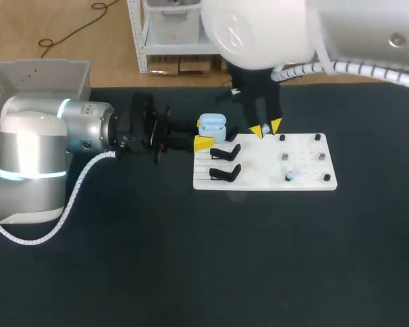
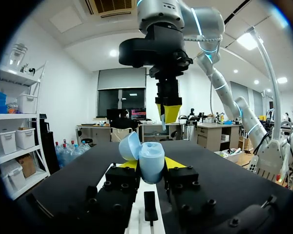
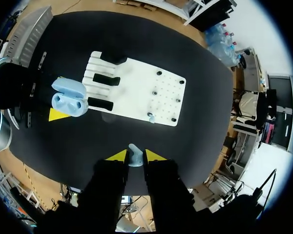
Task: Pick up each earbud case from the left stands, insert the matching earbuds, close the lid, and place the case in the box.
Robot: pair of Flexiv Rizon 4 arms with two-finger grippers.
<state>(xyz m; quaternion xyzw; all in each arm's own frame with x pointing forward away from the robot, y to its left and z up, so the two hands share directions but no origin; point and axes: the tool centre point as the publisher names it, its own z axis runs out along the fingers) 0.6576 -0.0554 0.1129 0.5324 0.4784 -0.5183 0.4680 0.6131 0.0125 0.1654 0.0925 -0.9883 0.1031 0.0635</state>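
The left gripper comes in from the frame's left in the head view. It is clamped on the light blue, rounded plastic earbud case, whose lid is swung open. The case hangs at the upper left corner of the flat white plastic board, above the two black stands. Held there, its mouth probably faces the other arm. The right gripper comes down from the top centre to the board's upper edge. What it carries is too small to make out here. The ribbed grey plastic box sits in the upper left corner, and no case shows in it.

In the left wrist view both yellow tips press the case's body from either side. The hinged lid is tipped back, and the right gripper hangs just beyond and above the case.

In the right wrist view the fingers pinch a small pale blue earbud between their tips, apparently ready for insertion. The open case lies ahead, beside the stand end of the board, and its two wells look empty.
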